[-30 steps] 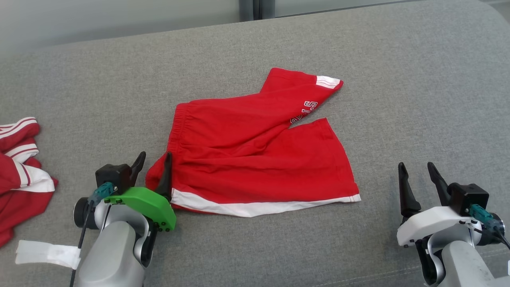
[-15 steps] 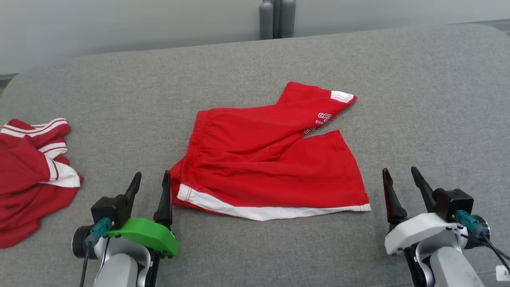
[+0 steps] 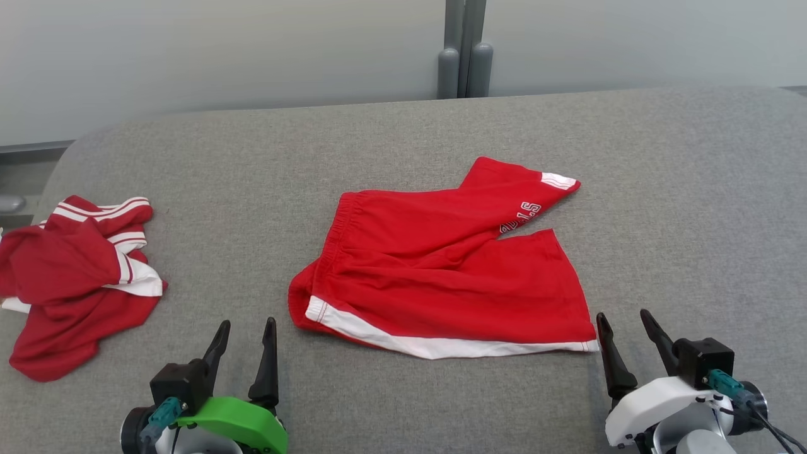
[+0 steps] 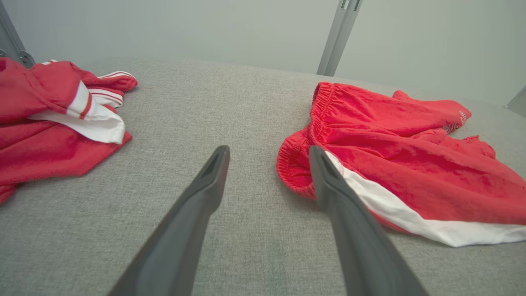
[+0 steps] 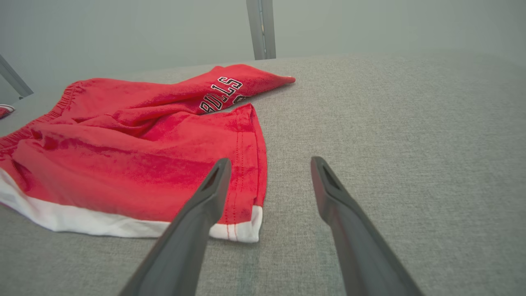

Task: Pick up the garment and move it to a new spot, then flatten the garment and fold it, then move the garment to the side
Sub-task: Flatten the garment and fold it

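Moved since a second ago: left gripper [image 3: 246, 323], then touching the waistband corner of the red shorts [image 3: 441, 284], now sits back from it, near but apart, with bare cushion between. Head camera also tilts up over that second, so the downward slide of everything in the head view is not a move of the cloth. Left gripper: fingers spread wide, empty. Right gripper [image 3: 622, 314]: fingers spread wide, empty, just beside the white-banded hem corner on the shorts' right. Shorts: lying mid-way across the grey cushion [image 3: 662, 189], waistband to the left, legs to the right, white band along the near edge, far leg slanting away with its lettering showing, creases across the middle. Second red-and-white garment [image 3: 69, 277]: crumpled heap, well apart to the left. Judgement: relocation looks finished and the cloth released; flattening looks only part done, folding not yet begun.
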